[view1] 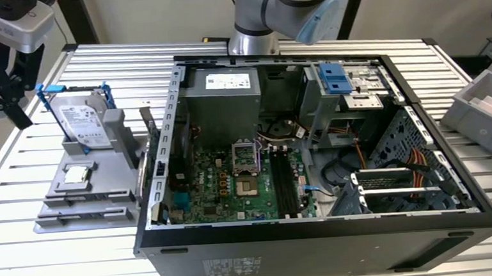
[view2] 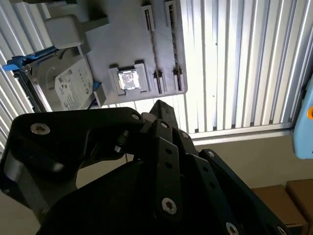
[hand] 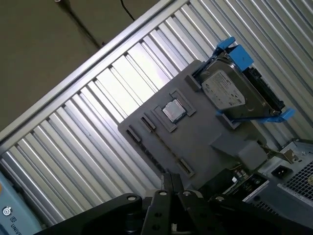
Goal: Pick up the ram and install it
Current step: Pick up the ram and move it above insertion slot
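Note:
The ram looks to be the thin strip seated in the grey holder's narrow slots; in the exterior view it is a slim level strip. My gripper (hand: 171, 180) hovers above the holder's outer side, shut and empty, apart from the ram. Its black linkage tip (view2: 157, 106) points toward the holder's narrow slots (view2: 159, 81). In the exterior view the gripper (view1: 18, 113) hangs at the upper left. The motherboard's long black memory slots (view1: 281, 181) lie inside the case.
On the holder a silver hard drive in a blue frame (view1: 83, 122) stands upright, and a small square processor chip (view1: 77, 174) lies flat. A grey bin (view1: 484, 114) sits at the exterior view's right. The ribbed metal table (view1: 24, 151) ends just left of the holder.

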Robot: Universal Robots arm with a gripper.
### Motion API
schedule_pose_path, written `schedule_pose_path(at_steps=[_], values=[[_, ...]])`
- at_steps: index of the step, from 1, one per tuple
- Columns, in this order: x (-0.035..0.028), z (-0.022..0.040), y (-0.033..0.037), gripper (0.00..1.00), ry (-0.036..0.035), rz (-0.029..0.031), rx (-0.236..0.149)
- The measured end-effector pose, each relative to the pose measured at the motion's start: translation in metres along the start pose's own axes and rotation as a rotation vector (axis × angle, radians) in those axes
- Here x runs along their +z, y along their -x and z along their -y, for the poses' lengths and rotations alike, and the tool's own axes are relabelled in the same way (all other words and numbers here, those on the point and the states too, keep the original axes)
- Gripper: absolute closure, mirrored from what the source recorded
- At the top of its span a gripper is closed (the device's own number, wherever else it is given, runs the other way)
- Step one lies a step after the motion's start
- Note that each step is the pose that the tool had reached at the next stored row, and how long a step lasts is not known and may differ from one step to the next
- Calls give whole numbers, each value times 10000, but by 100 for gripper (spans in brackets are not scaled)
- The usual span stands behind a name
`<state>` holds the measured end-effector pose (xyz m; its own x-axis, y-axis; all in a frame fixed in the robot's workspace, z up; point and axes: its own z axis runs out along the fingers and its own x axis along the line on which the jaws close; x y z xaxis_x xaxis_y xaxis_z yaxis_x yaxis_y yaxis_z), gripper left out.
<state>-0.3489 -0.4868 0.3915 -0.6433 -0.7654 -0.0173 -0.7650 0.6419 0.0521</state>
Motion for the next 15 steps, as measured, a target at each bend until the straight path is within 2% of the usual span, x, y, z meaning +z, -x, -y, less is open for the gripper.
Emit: schedule_pose_path(at_steps=[15], values=[[0,0,0,100,13,-38,-730]])
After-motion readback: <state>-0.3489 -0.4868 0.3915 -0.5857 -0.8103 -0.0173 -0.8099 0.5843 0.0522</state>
